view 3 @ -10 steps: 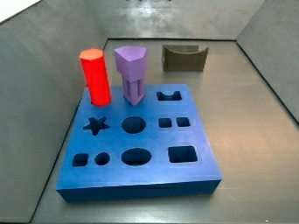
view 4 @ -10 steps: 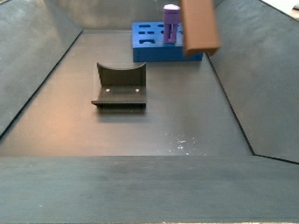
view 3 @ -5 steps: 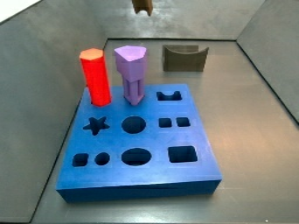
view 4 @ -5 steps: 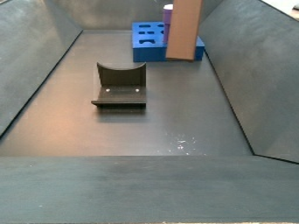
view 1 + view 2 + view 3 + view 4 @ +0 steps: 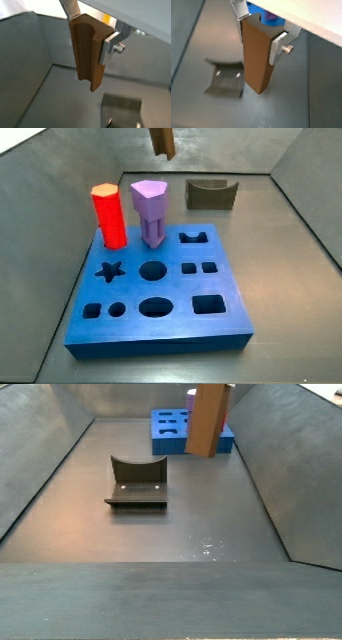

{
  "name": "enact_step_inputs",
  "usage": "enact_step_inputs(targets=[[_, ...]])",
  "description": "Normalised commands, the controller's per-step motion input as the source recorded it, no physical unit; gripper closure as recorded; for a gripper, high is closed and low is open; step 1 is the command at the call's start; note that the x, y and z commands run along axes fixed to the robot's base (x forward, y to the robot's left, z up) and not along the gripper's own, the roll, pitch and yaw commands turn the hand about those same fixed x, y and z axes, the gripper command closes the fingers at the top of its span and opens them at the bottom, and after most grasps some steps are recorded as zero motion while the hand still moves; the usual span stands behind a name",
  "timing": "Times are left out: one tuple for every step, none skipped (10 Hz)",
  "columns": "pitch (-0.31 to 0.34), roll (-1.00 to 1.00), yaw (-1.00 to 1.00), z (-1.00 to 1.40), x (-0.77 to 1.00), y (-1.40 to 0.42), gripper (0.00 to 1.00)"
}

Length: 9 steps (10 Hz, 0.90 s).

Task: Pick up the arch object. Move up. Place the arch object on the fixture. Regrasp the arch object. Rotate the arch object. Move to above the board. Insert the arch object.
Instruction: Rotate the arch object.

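Red peg; purple peg beside it

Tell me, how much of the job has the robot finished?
Picking up looks done: the hand grips the arch object in the air, upright. It hangs above the floor, not yet on the fixture. Still left: resting it there, regrasping, turning it, and pushing it into the board.

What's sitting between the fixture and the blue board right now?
Nothing: in a side view, only bare grey floor separates the fixture from the board. The gripper holds the arch object aloft.
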Motion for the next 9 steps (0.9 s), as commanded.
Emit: enact_step_inputs(targets=[[0.449, -1.0, -0.96, 0.09, -0.06, 0.02, 1.0], [0.439, -0.85, -0.78, 0.09, -0.04, 0.01, 1.0], [0.328, -0.55, -0.45, 0.07, 0.01, 0.01, 1.0], [0.236, -0.37, -0.28, 0.03, 0.03, 0.01, 1.0], [0.16, -0.25, -0.16, 0.01, 0.03, 0.01, 1.0], [0.017, -0.03, -1.0, 0.0, -0.11, 0.05, 1.0], [0.009, -0.02, -1.0, 0.01, -0.12, 0.05, 1.0], [0.007, -0.02, -1.0, 0.02, -0.1, 0.04, 1.0], [0.007, -0.03, -1.0, 0.02, -0.07, 0.02, 1.0]])
